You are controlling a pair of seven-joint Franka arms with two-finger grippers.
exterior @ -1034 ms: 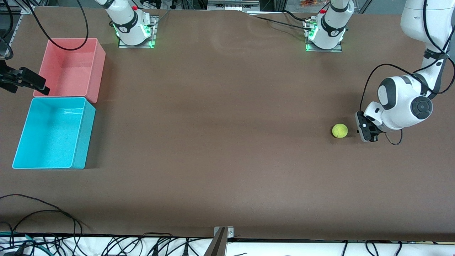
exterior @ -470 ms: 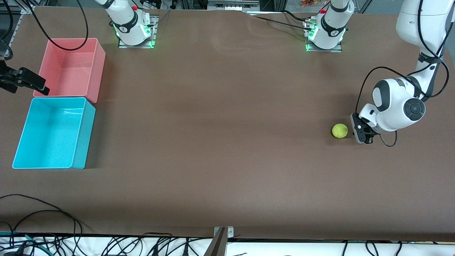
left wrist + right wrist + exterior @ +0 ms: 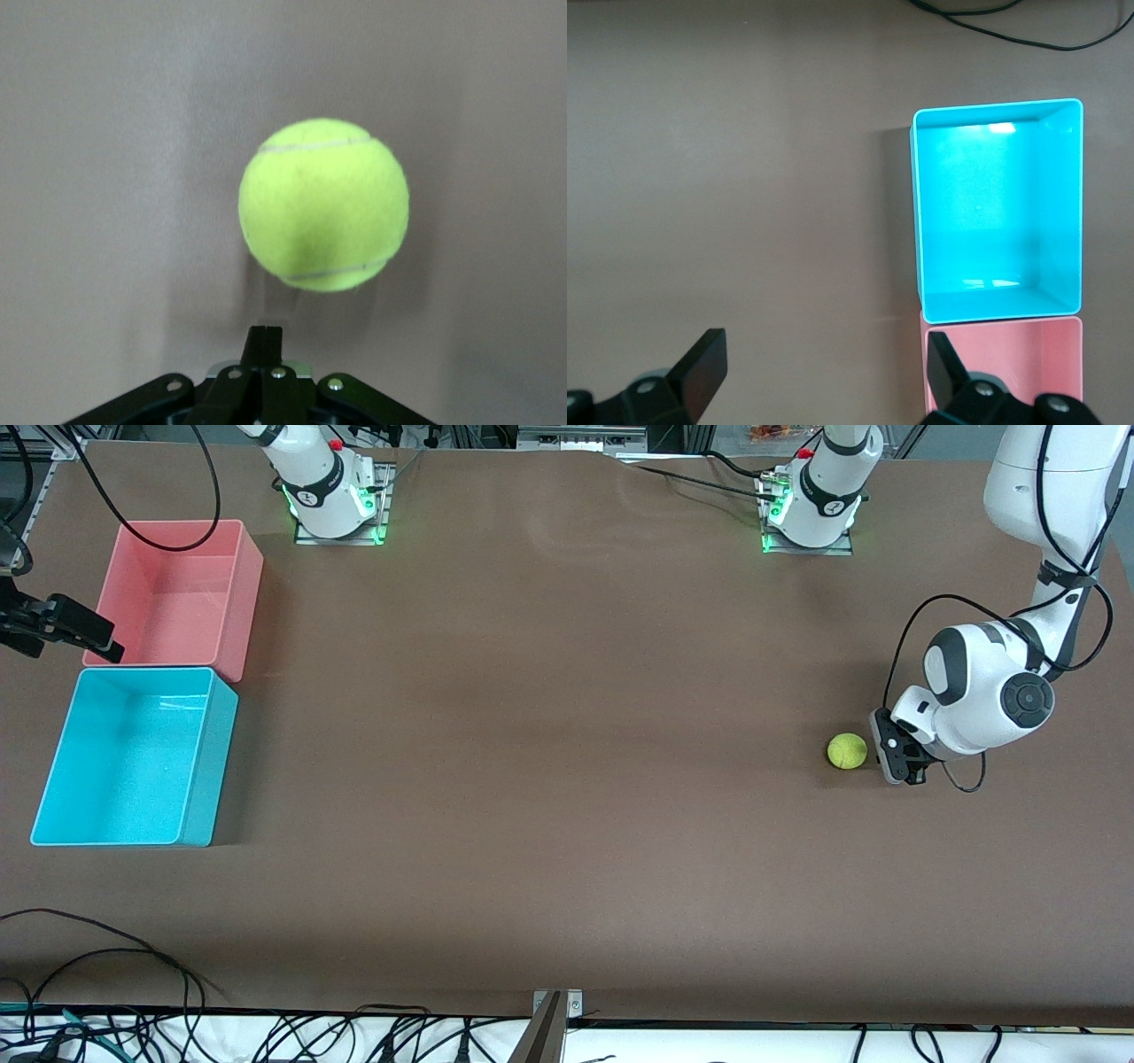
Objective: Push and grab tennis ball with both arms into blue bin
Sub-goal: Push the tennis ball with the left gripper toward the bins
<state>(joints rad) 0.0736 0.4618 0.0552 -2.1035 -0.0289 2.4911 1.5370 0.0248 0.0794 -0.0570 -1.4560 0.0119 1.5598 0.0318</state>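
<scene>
- Tennis ball [image 3: 847, 750] sits on the bench [image 3: 567, 779] at the left arm's end, well apart from the blue bin [image 3: 133, 755].
- My left gripper [image 3: 895, 757] is low just beside it, fingers [image 3: 263, 354] pinched together as a blunt pusher.
- My right gripper [image 3: 66, 629] waits spread open by the bins.
- Blue bin and pink bin [image 3: 182, 593] both look empty.

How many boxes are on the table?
2. The blue bin sits at the right arm's end of the table, nearer the front camera. The pink bin is right beside it, farther from that camera. Both look empty, and no others show.
</scene>
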